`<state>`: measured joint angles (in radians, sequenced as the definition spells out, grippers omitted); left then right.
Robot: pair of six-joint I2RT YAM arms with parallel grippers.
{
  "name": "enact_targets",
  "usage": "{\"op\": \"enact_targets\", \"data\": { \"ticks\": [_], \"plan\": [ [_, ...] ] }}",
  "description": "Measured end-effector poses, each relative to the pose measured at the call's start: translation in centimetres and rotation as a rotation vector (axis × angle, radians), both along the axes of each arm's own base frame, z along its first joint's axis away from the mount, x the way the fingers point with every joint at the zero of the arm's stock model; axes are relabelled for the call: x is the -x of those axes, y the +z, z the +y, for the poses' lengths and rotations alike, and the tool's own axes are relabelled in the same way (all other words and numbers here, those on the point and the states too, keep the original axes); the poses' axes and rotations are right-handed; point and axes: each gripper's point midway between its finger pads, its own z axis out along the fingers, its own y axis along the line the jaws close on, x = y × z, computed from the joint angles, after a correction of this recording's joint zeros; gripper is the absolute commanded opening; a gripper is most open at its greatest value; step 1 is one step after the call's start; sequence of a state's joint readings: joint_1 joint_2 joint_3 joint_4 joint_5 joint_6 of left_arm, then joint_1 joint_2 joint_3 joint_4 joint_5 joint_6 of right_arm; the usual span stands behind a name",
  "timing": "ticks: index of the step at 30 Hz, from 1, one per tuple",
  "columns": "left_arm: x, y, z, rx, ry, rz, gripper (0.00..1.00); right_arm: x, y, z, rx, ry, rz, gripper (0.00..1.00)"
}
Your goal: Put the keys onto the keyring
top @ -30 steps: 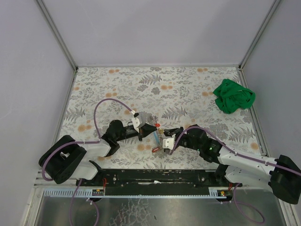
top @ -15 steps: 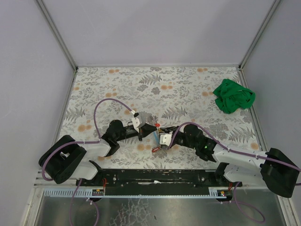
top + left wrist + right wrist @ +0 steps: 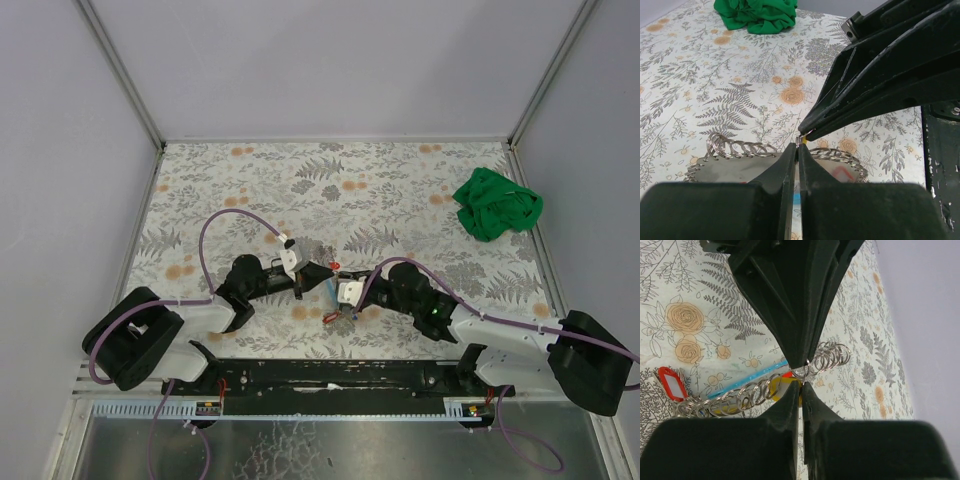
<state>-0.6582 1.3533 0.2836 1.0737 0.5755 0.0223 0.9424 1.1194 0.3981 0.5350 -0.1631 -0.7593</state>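
My two grippers meet tip to tip near the table's front middle. My left gripper is shut on a small steel keyring, pinching its top. My right gripper is shut, its tips pressed against the ring's lower edge, with the yellow-orange key cap right at its tips; a bit of yellow also shows in the left wrist view. Whether the key is threaded on the ring I cannot tell. The green key is hidden.
A row of spare steel rings lies under the grippers, with a blue strip and a red tag. A crumpled green cloth lies at the far right.
My right arm has shifted left and its gripper has closed in on the left gripper's tips. The left arm has barely moved.
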Motion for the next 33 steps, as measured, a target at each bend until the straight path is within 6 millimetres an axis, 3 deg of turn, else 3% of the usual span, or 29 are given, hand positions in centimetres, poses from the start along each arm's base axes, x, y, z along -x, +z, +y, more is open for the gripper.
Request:
{"op": "enact_targets", "data": {
  "ticks": [20,25,33],
  "plan": [
    [0.3,0.3,-0.5,0.084,0.025,0.069,0.0,-0.6,-1.2,0.0,0.095,0.015,-0.044,0.0],
    [0.6,0.6,-0.4,0.087,0.022,0.051,0.17,-0.6,-0.5,-0.7,0.127,0.018,-0.091,0.0],
    [0.9,1.2,-0.2,0.07,0.009,0.014,0.27,-0.8,0.2,-1.2,0.191,0.036,-0.139,0.0]
  ]
}}
